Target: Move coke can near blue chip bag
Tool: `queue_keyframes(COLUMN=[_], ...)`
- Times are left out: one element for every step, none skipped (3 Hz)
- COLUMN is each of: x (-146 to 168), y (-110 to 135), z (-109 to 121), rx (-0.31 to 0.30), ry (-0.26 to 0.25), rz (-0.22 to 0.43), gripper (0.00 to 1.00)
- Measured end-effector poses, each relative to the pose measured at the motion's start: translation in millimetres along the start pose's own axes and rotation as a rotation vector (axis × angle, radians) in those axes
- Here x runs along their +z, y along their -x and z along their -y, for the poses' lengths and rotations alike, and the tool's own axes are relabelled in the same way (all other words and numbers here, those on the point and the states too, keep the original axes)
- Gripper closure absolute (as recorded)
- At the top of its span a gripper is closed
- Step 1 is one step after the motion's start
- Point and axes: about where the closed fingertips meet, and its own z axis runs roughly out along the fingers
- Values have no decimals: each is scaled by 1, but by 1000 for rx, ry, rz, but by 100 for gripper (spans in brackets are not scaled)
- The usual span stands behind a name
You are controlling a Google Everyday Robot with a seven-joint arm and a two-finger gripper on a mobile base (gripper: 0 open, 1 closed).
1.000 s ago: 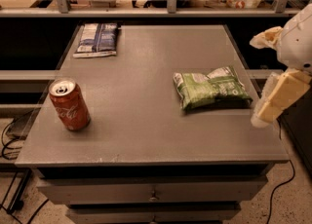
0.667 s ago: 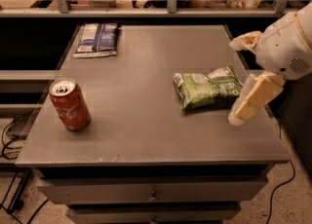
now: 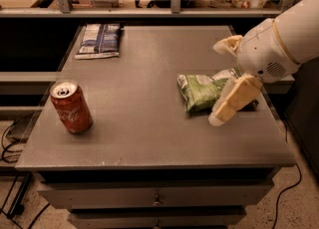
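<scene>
Leftward-shifted tool (image 3: 219,81) hangs spread-fingered over green bag (image 3: 197,93), arm reaching from right.

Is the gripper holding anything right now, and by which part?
Nothing. The gripper hangs open by the green chip bag; the red aluminium coke can stands untouched, far left.

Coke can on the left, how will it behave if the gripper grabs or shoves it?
The coke can stands upright, tall for its base, so a push near the top may tip it, then it would likely roll. Its smooth metal wall looks rigid but possibly slippery. The gripper is open, far right, over the green bag.
</scene>
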Motion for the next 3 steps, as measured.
queue_keyframes(x=[7, 33, 65], y=[3, 24, 53], z=[-3, -11, -18], rx=[16, 31, 37], ry=[19, 57, 93], rz=[32, 111, 187], gripper=[0, 0, 0])
